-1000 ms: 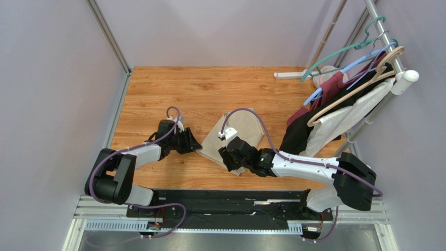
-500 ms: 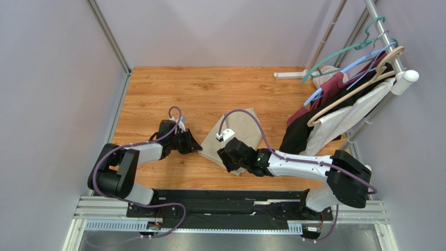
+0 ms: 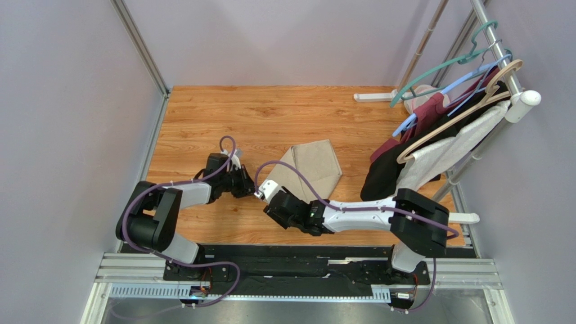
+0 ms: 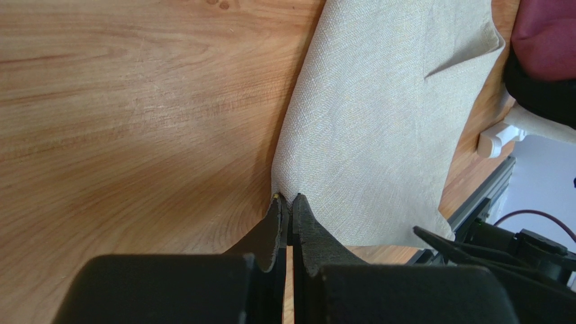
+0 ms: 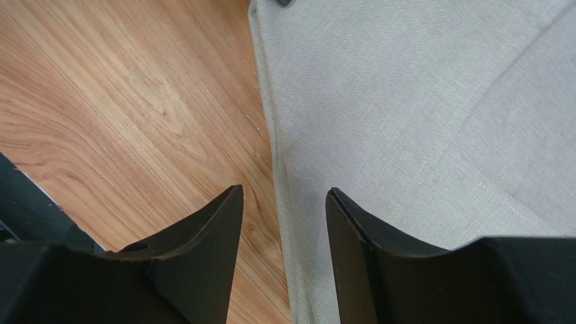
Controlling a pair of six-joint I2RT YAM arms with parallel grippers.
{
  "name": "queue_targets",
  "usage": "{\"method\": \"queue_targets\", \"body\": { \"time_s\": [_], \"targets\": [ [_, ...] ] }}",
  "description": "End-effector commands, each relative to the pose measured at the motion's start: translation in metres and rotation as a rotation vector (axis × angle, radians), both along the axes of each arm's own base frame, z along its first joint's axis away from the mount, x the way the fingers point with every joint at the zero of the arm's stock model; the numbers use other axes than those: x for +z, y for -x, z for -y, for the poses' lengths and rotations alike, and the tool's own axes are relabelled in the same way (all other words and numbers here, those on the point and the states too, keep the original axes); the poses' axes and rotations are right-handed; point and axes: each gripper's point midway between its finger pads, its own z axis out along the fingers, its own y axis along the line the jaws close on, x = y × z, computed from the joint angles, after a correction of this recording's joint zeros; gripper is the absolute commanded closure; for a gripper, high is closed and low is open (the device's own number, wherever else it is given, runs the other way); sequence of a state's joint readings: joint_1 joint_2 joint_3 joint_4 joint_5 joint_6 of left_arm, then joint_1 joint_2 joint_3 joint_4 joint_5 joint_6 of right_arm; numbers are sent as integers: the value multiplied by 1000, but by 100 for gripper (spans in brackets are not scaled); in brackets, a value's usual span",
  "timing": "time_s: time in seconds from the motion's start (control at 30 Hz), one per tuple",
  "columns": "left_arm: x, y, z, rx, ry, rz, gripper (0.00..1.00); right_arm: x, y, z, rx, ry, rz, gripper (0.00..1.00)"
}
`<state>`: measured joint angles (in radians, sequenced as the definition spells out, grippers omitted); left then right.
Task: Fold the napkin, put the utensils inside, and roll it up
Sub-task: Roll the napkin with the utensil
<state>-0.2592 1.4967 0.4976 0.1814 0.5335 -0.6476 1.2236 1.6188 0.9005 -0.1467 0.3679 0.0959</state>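
The beige napkin (image 3: 312, 169) lies folded flat on the wooden table. My left gripper (image 3: 255, 193) is at its left corner, jaws shut on the cloth edge (image 4: 287, 197); the napkin (image 4: 378, 128) spreads away from the tips. My right gripper (image 3: 270, 204) is low over the napkin's near-left edge, just right of the left gripper. In the right wrist view it (image 5: 284, 197) is open, with the napkin's folded edge (image 5: 405, 101) running between the fingers. The utensils are out of view.
A clothes rack (image 3: 514, 88) with hangers and maroon, black and white garments (image 3: 433, 152) stands at the right. A white bar (image 3: 374, 96) lies at the far right of the table (image 3: 203, 115). Grey walls enclose the sides. The black rail (image 3: 297, 260) runs along the near edge.
My right arm has swung left along the napkin's near edge and now sits beside the left gripper. The left gripper has stayed at the napkin's corner.
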Motion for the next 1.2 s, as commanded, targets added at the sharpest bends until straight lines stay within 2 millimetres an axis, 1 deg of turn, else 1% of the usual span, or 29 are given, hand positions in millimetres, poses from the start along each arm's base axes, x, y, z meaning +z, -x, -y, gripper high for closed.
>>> {"method": "queue_targets", "body": {
  "time_s": [0.0, 0.07, 0.3, 0.53, 0.57, 0.6, 0.67, 0.7, 0.87, 0.9, 0.93, 0.97, 1.0, 1.07, 1.1, 1.13, 1.17],
  "targets": [
    [12, -12, 4, -16, 18, 30, 100, 12, -13, -19, 22, 17, 133, 47],
    [12, -12, 4, -17, 16, 31, 100, 6, -11, -19, 18, 41, 147, 47],
    [12, -11, 3, -18, 7, 27, 100, -7, -18, -11, 9, 142, 232, 48],
    [14, -13, 4, -20, 6, 31, 100, -23, -22, -4, -5, 210, 257, 52],
    [13, -12, 4, -21, 6, 29, 100, -23, -22, -4, -5, 214, 258, 54],
    [13, -13, 4, -21, 7, 29, 100, -28, -21, -2, 2, 230, 250, 62],
    [14, -13, 4, -22, 8, 29, 100, -32, -20, -2, 6, 238, 238, 68],
    [14, -12, 4, -22, 8, 29, 100, -35, -19, -1, 10, 246, 232, 74],
    [16, -13, 5, -22, 13, 32, 100, -43, -13, 1, 33, 266, 196, 91],
    [17, -14, 5, -22, 16, 35, 100, -45, -11, 1, 40, 265, 185, 100],
    [18, -14, 5, -21, 16, 33, 100, -45, -8, -2, 54, 251, 167, 100],
    [21, -14, 5, -21, 17, 41, 95, -43, -6, -4, 58, 237, 154, 100],
    [22, -15, 5, -18, 15, 42, 80, -44, -3, -4, 67, 235, 138, 100],
    [28, -17, 2, -1, 3, 63, 63, -40, 3, -7, 86, 199, 99, 100],
    [31, -17, 0, 6, -4, 73, 47, -38, 3, -8, 85, 182, 82, 100],
    [30, -18, -5, 26, -29, 73, 43, -39, 9, -10, 109, 160, 42, 100],
    [37, -18, -7, 36, -38, 98, 38, -33, 10, -12, 115, 129, 26, 100]
  ]
}}
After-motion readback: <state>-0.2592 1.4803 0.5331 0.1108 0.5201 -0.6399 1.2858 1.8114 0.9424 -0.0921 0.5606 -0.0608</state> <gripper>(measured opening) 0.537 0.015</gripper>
